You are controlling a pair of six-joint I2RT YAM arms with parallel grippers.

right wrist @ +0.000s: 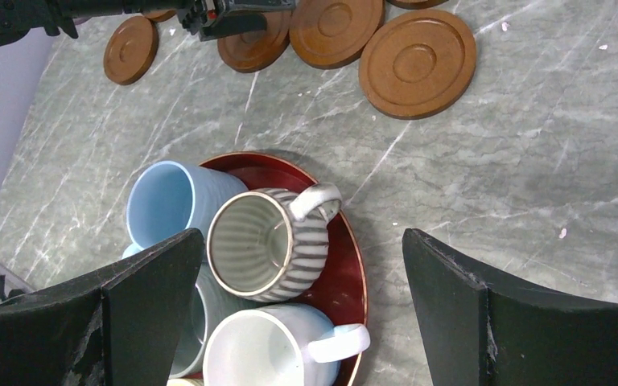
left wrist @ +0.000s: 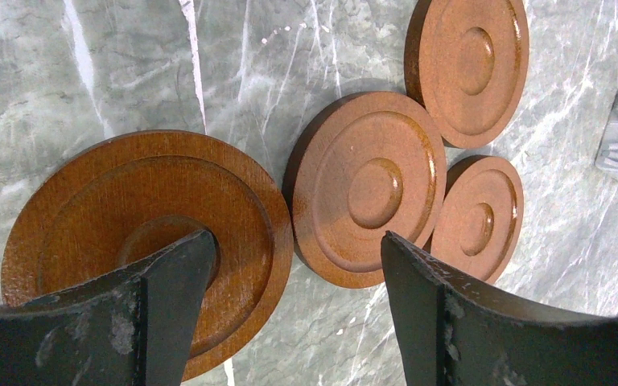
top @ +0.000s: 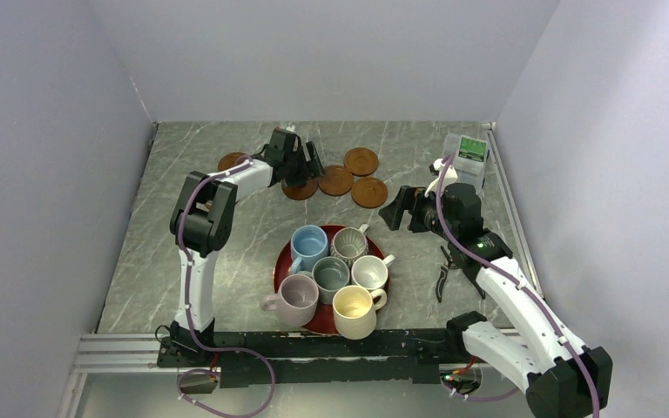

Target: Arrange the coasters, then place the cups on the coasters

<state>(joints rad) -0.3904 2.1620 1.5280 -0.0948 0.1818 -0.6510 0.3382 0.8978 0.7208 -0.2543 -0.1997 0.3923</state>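
At the far side of the marble table [top: 148, 261], the left arm stretches forward, elbow raised, with the left gripper [left wrist: 294, 241] spread wide over one coaster [left wrist: 129, 217] and one finger [left wrist: 169, 281] above its centre ring. Three more coasters [left wrist: 366, 189] lie just beside it. The right arm bends inward at mid-table, the right gripper [right wrist: 302, 237] gaping wide and empty, angled down toward the six cups [top: 331, 274] crowded on the red tray [top: 280, 268].
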